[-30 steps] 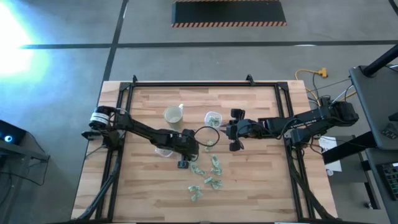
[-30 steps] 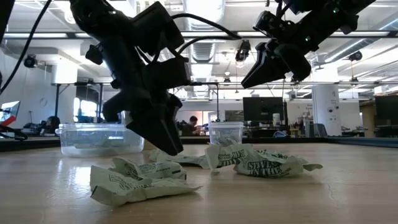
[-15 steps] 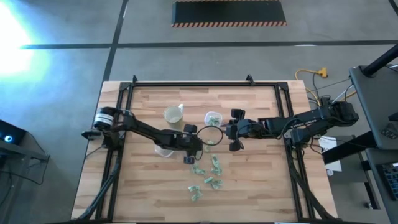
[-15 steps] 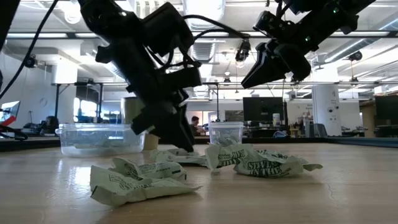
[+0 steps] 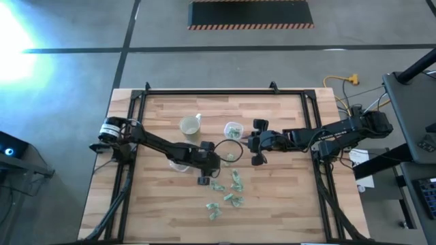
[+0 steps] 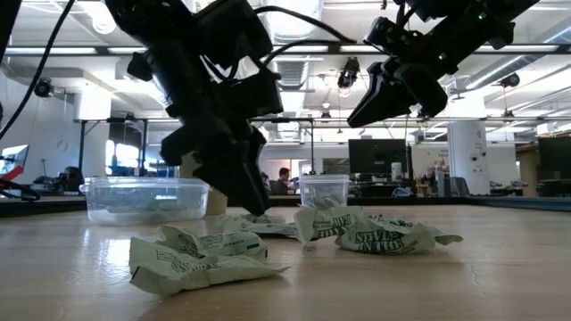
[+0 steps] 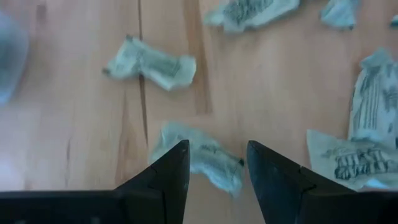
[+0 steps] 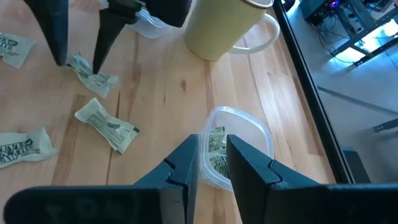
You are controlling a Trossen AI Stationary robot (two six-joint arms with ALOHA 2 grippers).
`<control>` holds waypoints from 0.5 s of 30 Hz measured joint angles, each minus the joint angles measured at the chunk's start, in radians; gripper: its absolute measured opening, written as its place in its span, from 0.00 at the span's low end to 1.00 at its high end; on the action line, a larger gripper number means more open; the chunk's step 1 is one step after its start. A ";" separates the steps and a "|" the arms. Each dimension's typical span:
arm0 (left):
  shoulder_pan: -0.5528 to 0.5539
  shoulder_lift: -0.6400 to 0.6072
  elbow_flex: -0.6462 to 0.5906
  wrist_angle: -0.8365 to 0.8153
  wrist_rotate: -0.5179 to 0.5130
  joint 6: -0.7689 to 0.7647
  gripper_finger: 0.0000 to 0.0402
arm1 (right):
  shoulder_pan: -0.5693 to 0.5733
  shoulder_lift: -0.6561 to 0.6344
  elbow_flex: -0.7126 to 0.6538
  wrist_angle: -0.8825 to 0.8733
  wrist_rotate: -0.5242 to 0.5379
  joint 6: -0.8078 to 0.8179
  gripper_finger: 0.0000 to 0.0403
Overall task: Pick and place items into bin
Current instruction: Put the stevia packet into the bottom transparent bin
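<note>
1. Left pincer low over the light wooden plank tabletop, dark fingers spread apart and straddling one small pale-green crinkled wrapped piece that lies flat between the tips, not yet clamped.
2. Seen from above: same pincer at the left edge of the loose cluster of pale-green and white wrapped pieces scattered around the tabletop's middle; more pieces just beside the target, one touching nothing, others close.
3. Right pincer raised above the small clear plastic bin, fingers narrowly apart with nothing visible between them; a few wrapped pieces already inside that bin.
4. Pale yellowish cup standing to the left of the small bin; a wider clear plastic tub near the left arm, contents hard to tell.
5. Likely step in hand: closing on the straddled piece. Best done by lowering until the tips nearly graze the wood, keeping the wrapper centred between the fingers, then squeezing slowly so the thin crinkled film bunches instead of sliding out.
6. Worth watching: the neighbouring piece beside the right-hand finger, easily dragged along; a straight vertical lift advisable before swinging toward a bin.
</note>
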 joint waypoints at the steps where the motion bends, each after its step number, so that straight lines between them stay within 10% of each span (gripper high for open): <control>1: 0.000 0.000 0.000 -0.011 0.000 -0.009 0.36 | 0.000 0.000 0.000 0.000 0.000 0.003 0.19; 15: 0.002 0.002 -0.002 -0.030 0.000 -0.034 0.36 | 0.000 0.000 -0.006 0.000 0.000 0.006 0.17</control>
